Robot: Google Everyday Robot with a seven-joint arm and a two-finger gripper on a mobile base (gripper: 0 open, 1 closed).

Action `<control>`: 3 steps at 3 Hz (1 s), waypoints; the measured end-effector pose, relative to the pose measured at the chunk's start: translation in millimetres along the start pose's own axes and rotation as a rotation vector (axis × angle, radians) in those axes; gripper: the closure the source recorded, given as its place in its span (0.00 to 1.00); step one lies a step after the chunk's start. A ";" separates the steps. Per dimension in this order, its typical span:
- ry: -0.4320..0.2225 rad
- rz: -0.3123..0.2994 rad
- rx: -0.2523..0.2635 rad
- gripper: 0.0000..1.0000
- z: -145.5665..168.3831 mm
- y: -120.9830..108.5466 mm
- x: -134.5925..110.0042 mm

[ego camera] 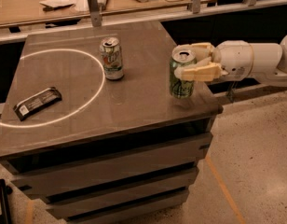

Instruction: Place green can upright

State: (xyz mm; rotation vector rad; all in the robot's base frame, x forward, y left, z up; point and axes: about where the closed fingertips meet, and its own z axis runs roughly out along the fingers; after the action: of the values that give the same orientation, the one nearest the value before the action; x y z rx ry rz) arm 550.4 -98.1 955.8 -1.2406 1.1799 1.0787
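Observation:
The green can (181, 86) stands upright near the right edge of the dark table (134, 101), its silver top facing up. Its base is at the tabletop, and I cannot tell whether it touches. My gripper (184, 59) reaches in from the right. Its cream fingers (199, 72) are closed around the can's upper half, one in front and one behind. The white arm (255, 62) extends off to the right.
A second can (111, 58) with a white lower half stands upright at the table's middle back, just outside a white painted circle (90, 104). A black wrapped bar (37, 102) lies at the left inside the circle. A cluttered wooden counter (87, 3) runs behind.

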 end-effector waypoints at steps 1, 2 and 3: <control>-0.020 0.028 -0.021 0.74 1.1 5.6 9.9; -0.034 0.078 -0.032 0.51 10.1 1.6 29.4; -0.035 0.079 -0.037 0.20 13.6 1.7 29.5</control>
State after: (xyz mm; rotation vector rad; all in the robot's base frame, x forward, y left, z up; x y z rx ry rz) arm 552.4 -85.4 925.8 -1.2069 1.1951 1.1814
